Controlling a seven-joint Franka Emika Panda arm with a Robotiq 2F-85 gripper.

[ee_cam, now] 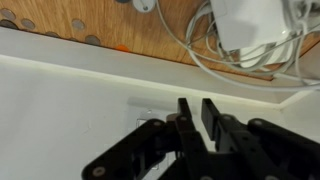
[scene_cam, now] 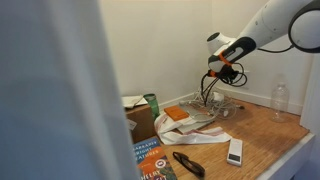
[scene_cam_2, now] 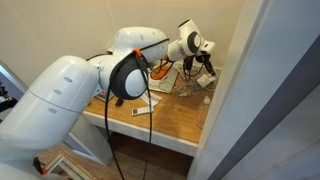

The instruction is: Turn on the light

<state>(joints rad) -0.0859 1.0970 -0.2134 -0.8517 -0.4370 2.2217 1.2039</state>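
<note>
In the wrist view my gripper (ee_cam: 198, 112) points at the white wall. Its two black fingers stand close together with only a thin gap and hold nothing. A faint white wall plate (ee_cam: 146, 113), apparently the switch, sits just beside the left finger and is partly hidden by it. I cannot tell whether a fingertip touches it. In both exterior views the gripper (scene_cam: 229, 80) (scene_cam_2: 204, 62) hangs low by the wall at the back of the wooden table (scene_cam: 265, 135), above a tangle of cables (scene_cam: 218, 102). No lamp is in view.
A white power adapter (ee_cam: 250, 25) with cables lies on the table near the wall. The table also holds a white remote (scene_cam: 234, 152), a dark object (scene_cam: 188, 164), books (scene_cam: 150, 160), a cardboard box (scene_cam: 138, 118), a green can (scene_cam: 151, 103) and a clear bottle (scene_cam: 280, 98).
</note>
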